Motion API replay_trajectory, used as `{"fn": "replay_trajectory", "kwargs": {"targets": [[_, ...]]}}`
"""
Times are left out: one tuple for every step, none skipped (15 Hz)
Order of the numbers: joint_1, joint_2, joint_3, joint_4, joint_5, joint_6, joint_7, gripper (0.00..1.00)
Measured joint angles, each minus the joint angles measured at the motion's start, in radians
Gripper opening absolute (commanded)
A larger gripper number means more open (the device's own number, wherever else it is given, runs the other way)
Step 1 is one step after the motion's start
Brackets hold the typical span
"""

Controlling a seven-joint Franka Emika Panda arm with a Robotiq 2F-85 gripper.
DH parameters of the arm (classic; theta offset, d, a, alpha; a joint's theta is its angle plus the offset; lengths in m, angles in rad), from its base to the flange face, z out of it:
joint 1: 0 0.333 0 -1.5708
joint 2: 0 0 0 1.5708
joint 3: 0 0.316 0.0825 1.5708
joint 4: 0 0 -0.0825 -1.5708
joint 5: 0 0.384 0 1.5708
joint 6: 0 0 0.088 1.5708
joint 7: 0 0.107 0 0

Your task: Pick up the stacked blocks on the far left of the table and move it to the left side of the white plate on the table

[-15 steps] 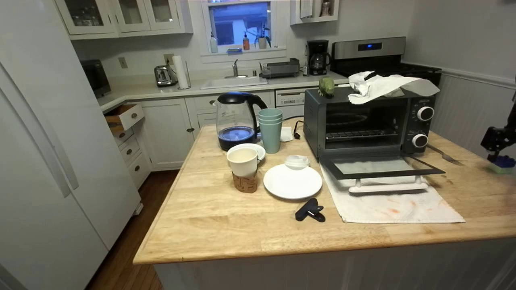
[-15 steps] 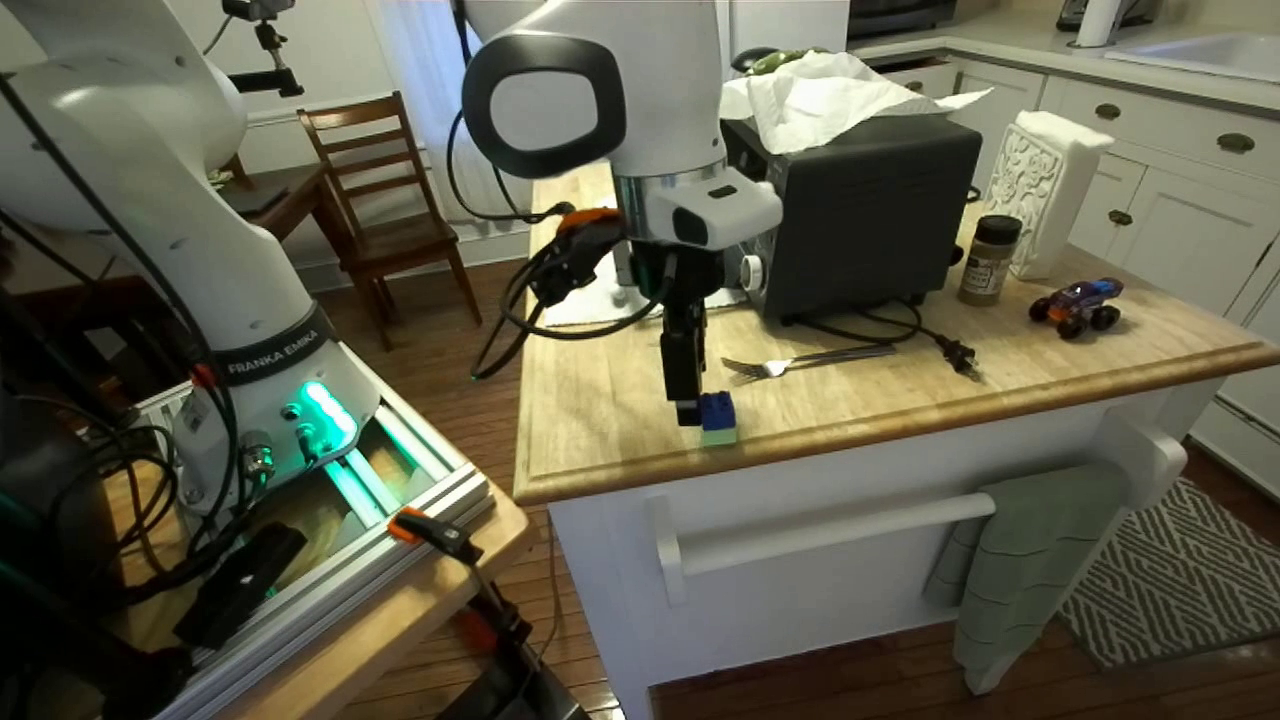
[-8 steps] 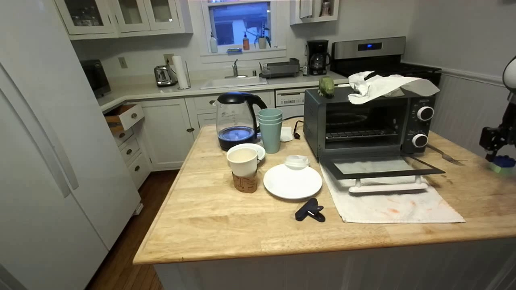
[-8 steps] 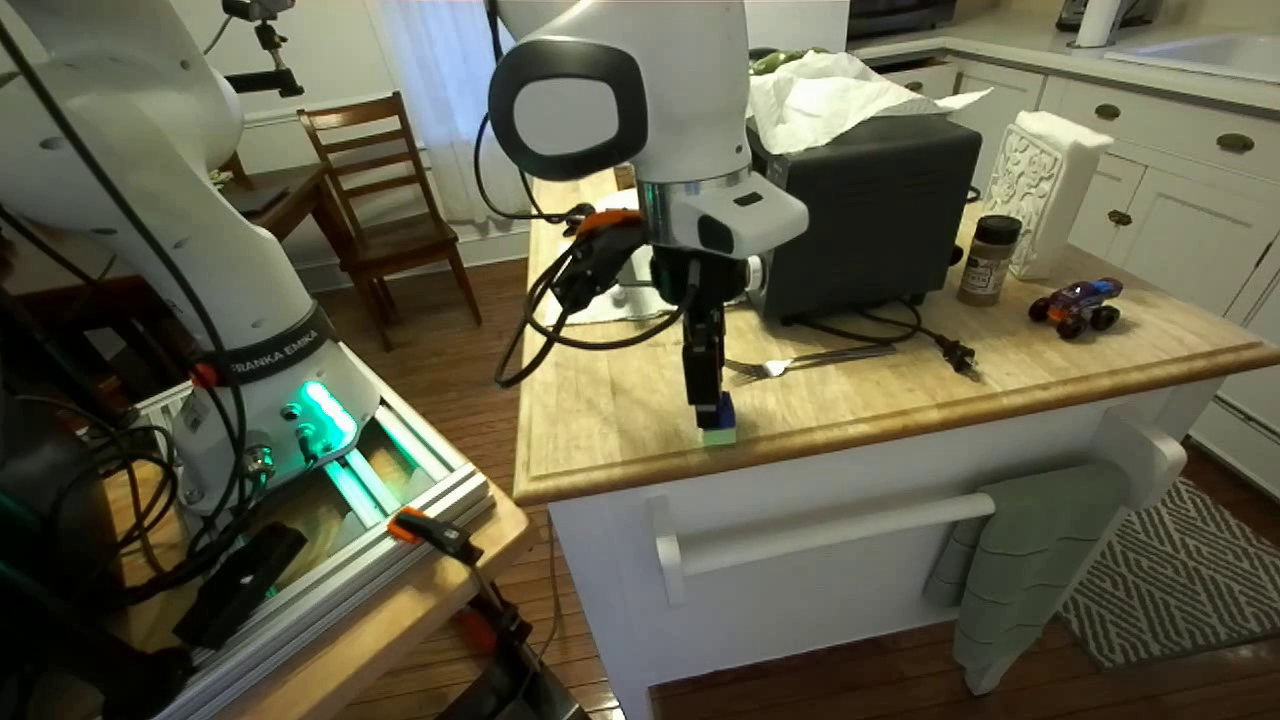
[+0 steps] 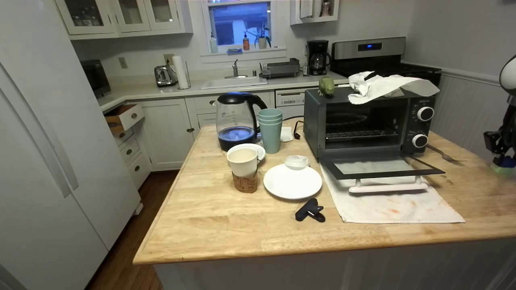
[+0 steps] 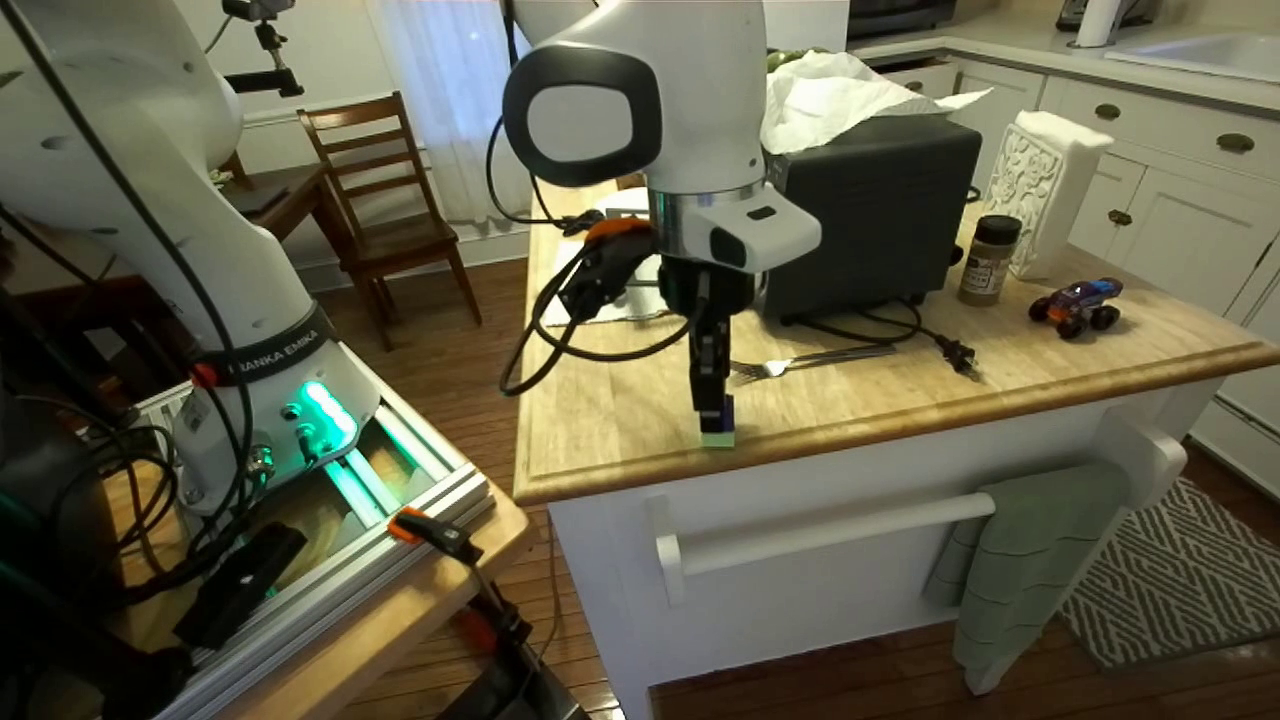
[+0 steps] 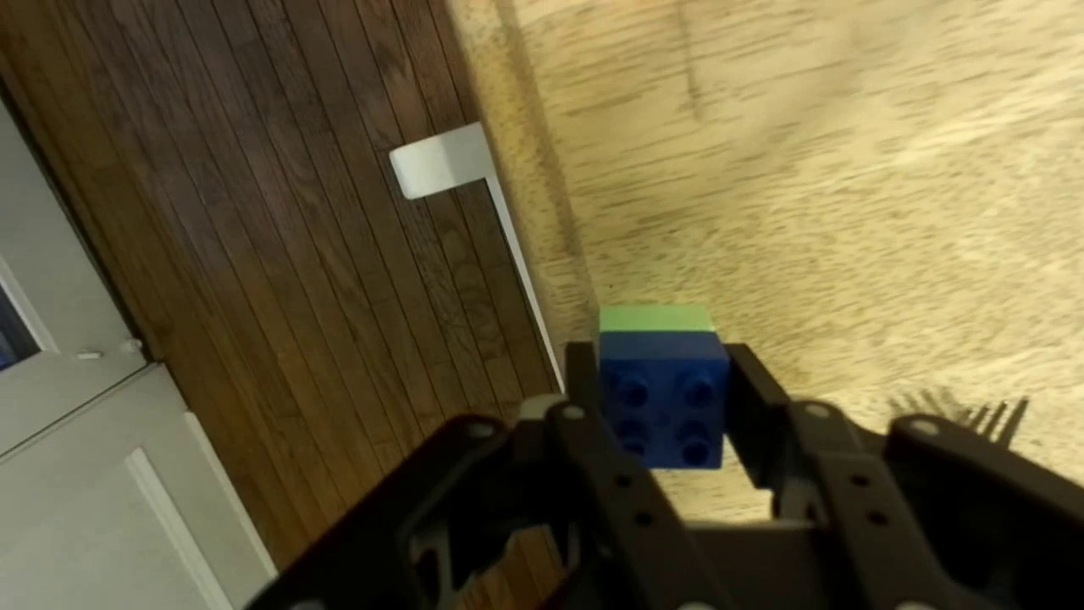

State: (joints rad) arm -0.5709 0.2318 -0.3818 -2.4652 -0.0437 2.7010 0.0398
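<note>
The stacked blocks, a dark-blue studded block on top of a light-green one, stand upright near an edge of the table. My gripper points down at them, its black fingers closing on two opposite sides of the blue block. In an exterior view the gripper covers much of the blue part, and the green base appears to rest on the wood. The stack is at the far right border of an exterior view. The white plate lies well away, near the table's middle.
A toaster oven with its door down stands between stack and plate, a stained cloth under the door. A fork lies near the gripper. Around the plate are a paper cup, a black clip and green cups.
The gripper has moved slightly sideways and down over the stack, and its fingers are closing on the blue block. The stack has barely moved.
</note>
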Motion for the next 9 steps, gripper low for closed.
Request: {"fn": "replay_trajectory", "kwargs": {"targets": [[0.001,0.000,-0.002,0.003,0.000,-0.009,0.000,0.12],[0.003,0.000,-0.005,0.006,0.000,-0.021,0.000,0.12],[0.007,-0.002,-0.011,0.010,0.000,-0.037,0.000,0.12],[0.011,-0.005,-0.017,0.011,0.000,-0.051,0.000,0.12],[0.015,-0.011,-0.024,0.013,0.000,-0.066,0.000,0.12],[0.016,-0.021,-0.030,0.013,0.000,-0.084,0.000,0.12],[0.017,-0.036,-0.035,0.012,0.001,-0.100,0.000,0.12],[0.017,-0.057,-0.041,0.011,0.003,-0.119,-0.001,0.12],[0.017,-0.086,-0.047,0.007,0.005,-0.137,-0.004,0.12]]}}
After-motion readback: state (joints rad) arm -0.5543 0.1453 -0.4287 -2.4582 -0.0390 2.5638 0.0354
